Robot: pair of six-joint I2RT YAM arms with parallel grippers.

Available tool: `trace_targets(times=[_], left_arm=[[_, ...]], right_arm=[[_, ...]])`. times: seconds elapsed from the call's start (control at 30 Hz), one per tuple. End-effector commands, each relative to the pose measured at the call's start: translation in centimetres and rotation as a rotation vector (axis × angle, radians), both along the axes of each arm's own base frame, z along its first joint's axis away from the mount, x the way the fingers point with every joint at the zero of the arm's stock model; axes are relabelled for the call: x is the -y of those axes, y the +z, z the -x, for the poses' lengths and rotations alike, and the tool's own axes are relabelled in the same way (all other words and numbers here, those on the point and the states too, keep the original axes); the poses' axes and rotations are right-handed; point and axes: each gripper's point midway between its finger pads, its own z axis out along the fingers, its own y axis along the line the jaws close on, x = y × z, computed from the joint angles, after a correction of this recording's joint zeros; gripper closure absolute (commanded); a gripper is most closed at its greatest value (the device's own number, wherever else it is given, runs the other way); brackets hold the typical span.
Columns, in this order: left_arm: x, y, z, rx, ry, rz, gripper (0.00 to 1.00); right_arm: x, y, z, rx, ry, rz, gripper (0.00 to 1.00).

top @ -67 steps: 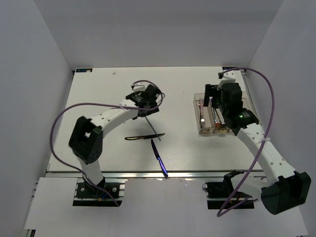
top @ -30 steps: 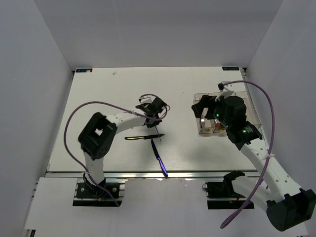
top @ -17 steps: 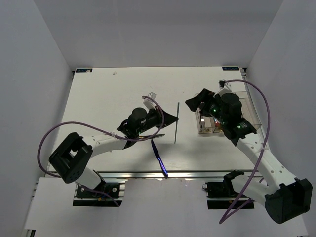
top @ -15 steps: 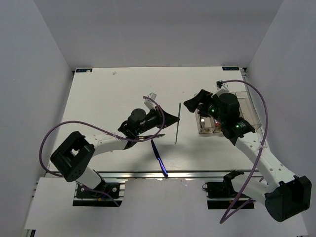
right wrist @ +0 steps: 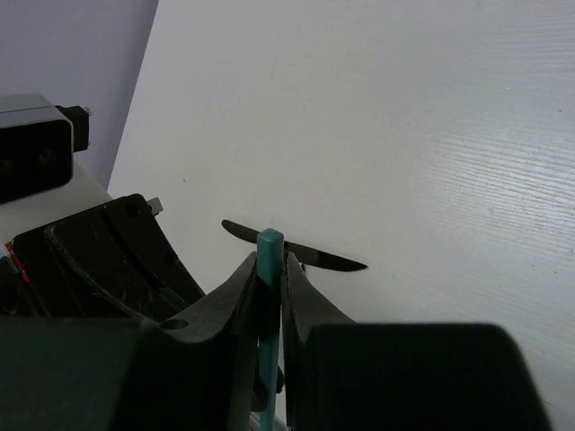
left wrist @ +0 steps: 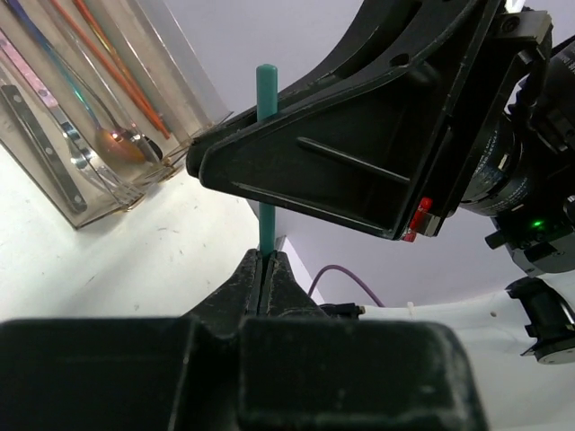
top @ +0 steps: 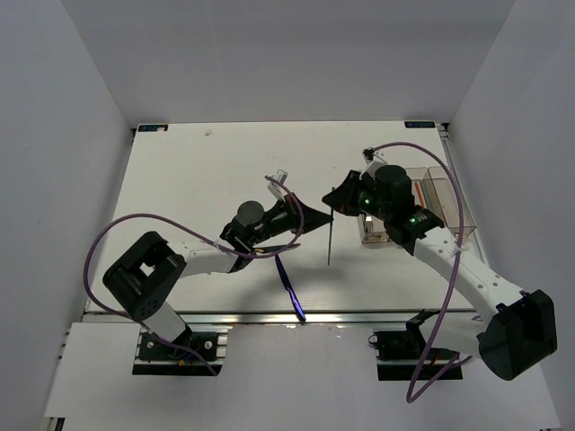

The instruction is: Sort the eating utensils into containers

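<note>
Over the middle of the counter (top: 198,171), a chopstick (top: 330,241) is pinched between the left fingers (top: 304,218) on its left and the right fingers (top: 341,199) on its right. To the right stand the containers (top: 446,191), with utensils (left wrist: 115,144) lying inside. A knife (top: 289,285) lies near the counter's front edge. A second knife (right wrist: 305,256) lies just behind it, partly under the left arm (top: 198,256).

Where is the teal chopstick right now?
In the top view, the teal chopstick is near the table's middle, pinched by both the left gripper and the right gripper, left of the containers.
</note>
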Motion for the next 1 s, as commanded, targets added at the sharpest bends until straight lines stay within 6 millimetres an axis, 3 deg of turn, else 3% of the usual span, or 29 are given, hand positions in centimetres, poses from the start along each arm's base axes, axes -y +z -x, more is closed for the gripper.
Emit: trace_targets(times=[0.0,0.07,0.1,0.13,0.2,0.23,0.27,0.3,0.33,0.37,0.4,0.43,0.47,0.53,0.57,0.63,0.7,0.73,0.87,0.93,0.97], left_arm=[[0.4,2.5,0.3,0.066,-0.022,0.043,1.0],[0.3,2.3,-0.1,0.057,-0.004,0.021,1.0],[0.3,2.3,-0.3,0.062,0.006,0.013,0.95],[0.4,1.9,-0.6,0.038,0.019,-0.016,0.73],[0.1,1.2,-2.0,0.025,0.086,-0.082,0.39],[-0.2,-0.3,-2.6,-0.028,0.117,-0.181,0.21],[-1.3,-0.8,-4.1,-0.019,0.214,-0.263,0.16],[-2.9,-4.3,-4.1,-0.108,0.252,-0.433,0.13],[-4.4,-6.4,-3.9,-0.138,0.287,-0.536,0.13],[-5.1,-4.4,-5.2,-0.108,0.354,-0.569,0.09],[-8.0,-5.9,-4.7,-0.155,0.428,-0.7,0.09],[-9.2,-5.9,-4.5,-0.158,0.453,-0.746,0.08],[-10.3,-5.7,-4.2,-0.14,0.462,-0.791,0.08],[-12.2,-4.7,-2.4,-0.123,0.454,-0.829,0.08],[-13.0,-4.9,-1.7,-0.104,0.438,-0.853,0.08],[-14.4,-3.4,0.1,-0.065,0.411,-0.848,0.08],[-16.1,-3.7,1.4,-0.024,0.385,-0.918,0.08],[-17.3,-2.9,1.5,0.004,0.418,-0.929,0.08],[-21.7,-2.7,2.1,0.055,0.516,-1.054,0.08],[-22.3,-3.5,2.4,0.075,0.527,-1.058,0.08],[-22.5,-2.6,2.4,0.095,0.55,-1.016,0.07]], right_arm=[[-0.8,2.8,0.1,0.078,0.048,-0.037,0.84],[-0.9,2.9,0.2,0.084,0.064,-0.031,0.85],[-0.9,3.0,0.1,0.094,0.067,-0.025,1.0],[-0.6,3.0,-0.1,0.099,0.052,-0.006,1.0],[1.4,3.1,-1.5,0.16,-0.02,0.11,1.0],[2.6,3.0,-2.3,0.188,-0.06,0.175,1.0],[5.7,2.8,-4.2,0.218,-0.198,0.294,1.0],[8.0,2.6,-5.0,0.263,-0.226,0.442,1.0],[9.9,2.3,-5.7,0.277,-0.266,0.536,1.0],[13.7,1.5,-7.0,0.26,-0.366,0.657,1.0],[16.0,1.4,-7.6,0.263,-0.391,0.763,1.0],[18.2,0.6,-7.9,0.237,-0.412,0.854,1.0],[22.0,-0.5,-8.7,0.182,-0.485,0.932,1.0],[25.7,-0.5,-9.9,0.168,-0.576,1.007,1.0],[28.3,-1.5,-10.6,0.112,-0.629,1.031,1.0],[29.7,-1.8,-11.9,0.074,-0.682,0.984,1.0],[30.5,-2.1,-13.9,0.046,-0.69,0.97,1.0],[30.5,-2.5,-14.4,0.03,-0.681,0.982,1.0],[30.7,-5.1,-16.9,0.014,-0.673,1.011,1.0],[30.6,-5.8,-17.4,0.007,-0.666,1.008,1.0],[30.7,-6.4,-17.6,-0.007,-0.671,1.017,1.0]])
